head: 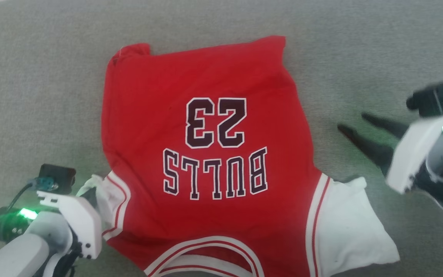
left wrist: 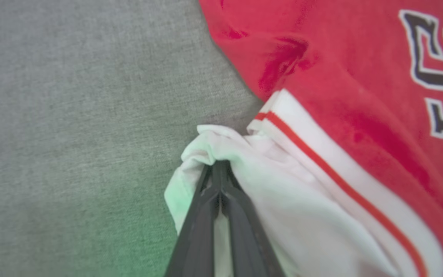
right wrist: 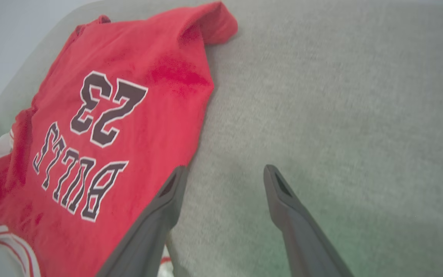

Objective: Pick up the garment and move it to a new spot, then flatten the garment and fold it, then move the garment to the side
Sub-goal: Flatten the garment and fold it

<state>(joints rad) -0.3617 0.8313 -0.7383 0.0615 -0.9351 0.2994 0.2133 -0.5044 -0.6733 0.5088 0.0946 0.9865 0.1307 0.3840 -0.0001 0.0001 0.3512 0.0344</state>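
"Where was the shirt (head: 206,154)?"

"Spread on grey fabric (head: 360,46), lettering up, between both end effectors."

"And their grips?"

"The left end effector (left wrist: 219,166) was pinched on a white sleeve (left wrist: 283,200). The right end effector (right wrist: 225,169) stood wide, empty, near the shirt's other side."

A: Any readable text?
B: Yes, all on the garment (head: 221,69). "23" (head: 215,123) on the chest, dark block digits outlined white. "BULLS" (head: 215,173) next to it, nearer the neck trim, same style.
A: Orientation?
B: Upside down in head view, tilted in right wrist view. Left wrist view shows partial letters, unreadable.
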